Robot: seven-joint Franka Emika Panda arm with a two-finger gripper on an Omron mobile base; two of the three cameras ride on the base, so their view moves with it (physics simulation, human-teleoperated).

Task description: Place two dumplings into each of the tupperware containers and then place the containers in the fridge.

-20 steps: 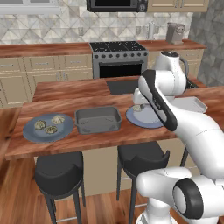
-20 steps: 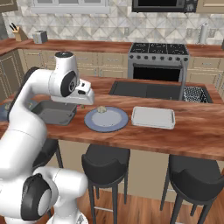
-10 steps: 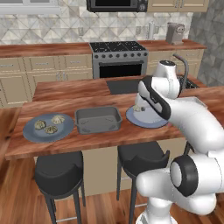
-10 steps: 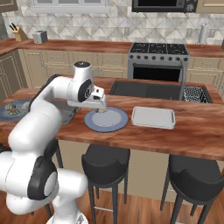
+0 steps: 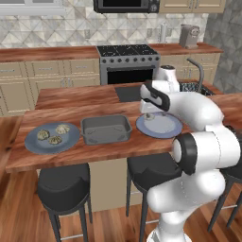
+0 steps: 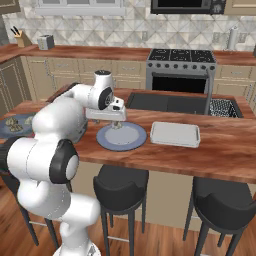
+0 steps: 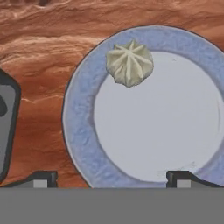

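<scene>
Fingers (image 7: 111,177) stand wide apart, empty, one tip at each lower corner of the hand view, pointing down over a round blue-grey plate (image 7: 78,131). One dumpling (image 7: 130,62) sits on that plate, on the inner edge of its rim band, clear of both fingertips and touching neither; the flat centre of the plate is bare. In the left base view the same plate (image 5: 166,128) lies on the wooden table (image 5: 71,153) with the dumpling (image 5: 149,116) at its far-left edge, directly under the hand (image 5: 152,100). Right base view: hand (image 6: 111,113) low over the plate (image 6: 131,140), dumpling (image 6: 116,125) beneath it. Just left of the plate, a strip of bare wood between, is the deeper dark grey pan (image 5: 106,129); its corner shows at the left edge of the hand view (image 7: 5,127). Further left, well apart, a second blue-grey plate (image 5: 33,143) carries three dumplings (image 5: 53,133). To the right of the near plate, almost touching it, one tupperware container (image 6: 175,134) lies flat and holds nothing; open wood continues beyond it to the table's right end. The front edge of the table runs close under both plates. Behind the table top, a dark sink (image 6: 165,102) with tap, then the oven (image 6: 181,75).
</scene>
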